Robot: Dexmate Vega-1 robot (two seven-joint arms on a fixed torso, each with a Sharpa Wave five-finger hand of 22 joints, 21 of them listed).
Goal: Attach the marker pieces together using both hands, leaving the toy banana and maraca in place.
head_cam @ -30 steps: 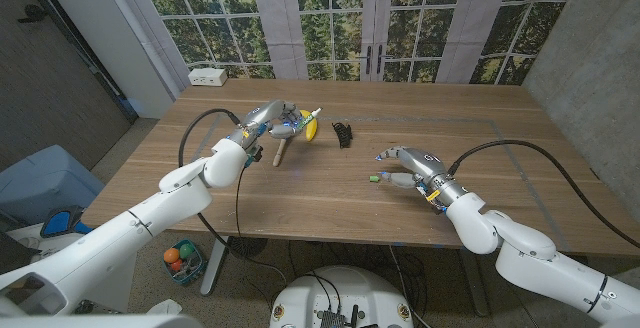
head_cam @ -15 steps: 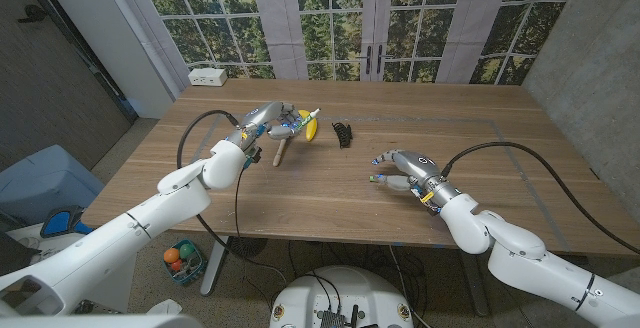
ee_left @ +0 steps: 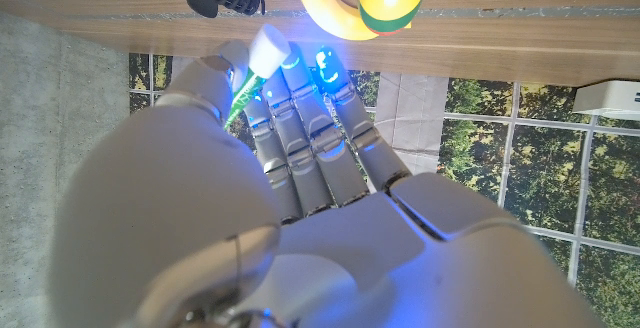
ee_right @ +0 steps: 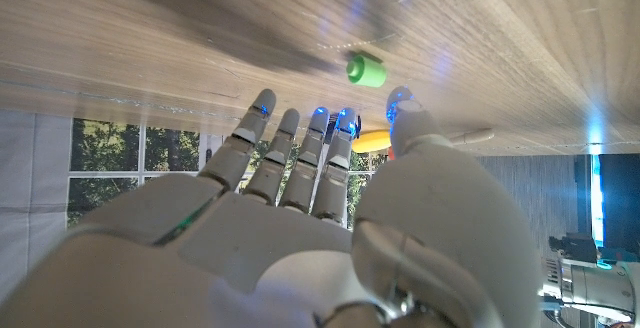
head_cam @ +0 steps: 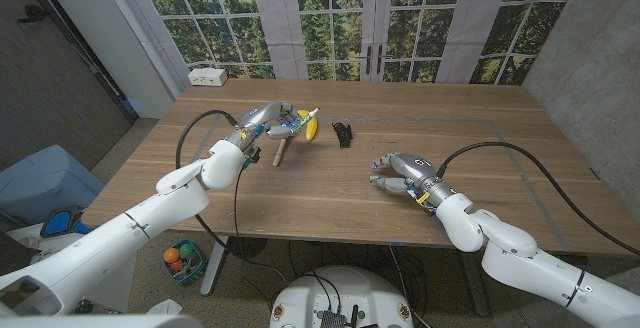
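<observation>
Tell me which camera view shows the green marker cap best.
The right wrist view: the green marker cap lies alone on bare wood beyond the right hand, sharp and unblocked. In the head view it is a tiny green speck at that hand's fingertips. In the left wrist view I can't make it out.

We see the marker body (head_cam: 303, 116), white-tipped with green barrel, pinched in the left hand (head_cam: 268, 120) just beside the toy banana (head_cam: 311, 127). Its green cap (ee_right: 366, 70) lies on the table, well apart from the toy banana.
</observation>
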